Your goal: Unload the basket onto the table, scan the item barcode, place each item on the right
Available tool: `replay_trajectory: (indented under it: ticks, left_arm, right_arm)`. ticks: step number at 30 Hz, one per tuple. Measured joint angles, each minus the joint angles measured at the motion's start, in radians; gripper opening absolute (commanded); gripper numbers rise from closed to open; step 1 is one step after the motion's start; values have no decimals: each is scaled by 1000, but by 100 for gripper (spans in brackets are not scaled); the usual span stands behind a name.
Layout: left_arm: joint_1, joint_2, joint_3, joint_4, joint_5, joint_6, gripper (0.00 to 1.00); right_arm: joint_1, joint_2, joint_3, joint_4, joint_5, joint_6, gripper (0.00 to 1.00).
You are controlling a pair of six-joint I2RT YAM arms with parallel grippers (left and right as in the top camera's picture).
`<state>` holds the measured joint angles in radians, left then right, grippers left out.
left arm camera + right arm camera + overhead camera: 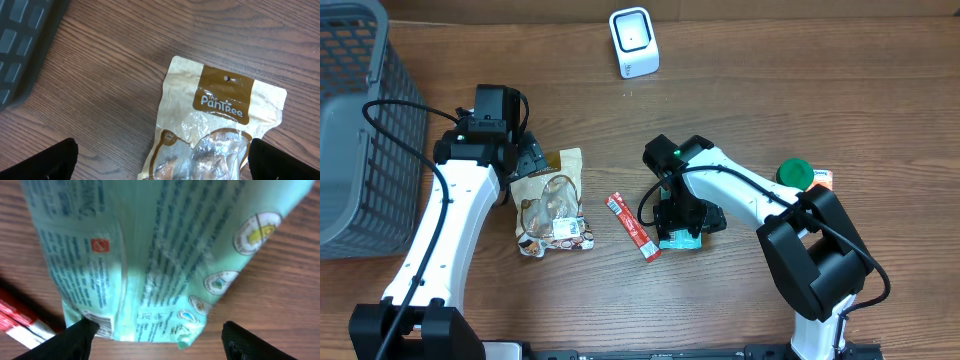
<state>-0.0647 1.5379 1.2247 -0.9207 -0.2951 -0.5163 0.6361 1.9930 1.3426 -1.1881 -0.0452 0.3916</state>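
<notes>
Overhead, we are looking at a wooden table (pixel 740 110) carrying everything, and a grey mesh basket (pixel 360 120) is sitting well out to the left of the left gripper (pixel 527 158). That gripper is hovering with its jaws spread fully wide and gripping nothing. In the left wrist view its fingers (pixel 50 162) are standing to either side of a tan PanTree snack pouch (pixel 220 125), which is lying flat directly beneath it. The right gripper (pixel 685 222) is hanging over the teal packet (pixel 150 255), which is lying on the wood right under it with its printed back facing up. Its jaws are standing apart and are not clamping it. One finger (pixel 75 340) is sitting close against the packet's corner, and we cannot tell whether it is touching, while the other is standing clear. The white scanner (pixel 633 42) is standing far beyond this gripper, near the table's far edge. A red stick pack (pixel 633 227) is lying just left of the gripper, and a green cap (pixel 795 173) is sitting off to its right.
</notes>
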Motion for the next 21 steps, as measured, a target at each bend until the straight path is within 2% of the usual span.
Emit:
replay_trajectory:
  ticks: [10,14,21]
  left_arm:
    - [0,0,0,0,0,0,100]
    - [0,0,0,0,0,0,99]
    - [0,0,0,0,0,0,100]
  right_arm:
    - [-1,21,237,-197,-11,0,75]
    - [0,21,233,-211,-34,0,75]
    - [3,21,144,-112,-45,0,74]
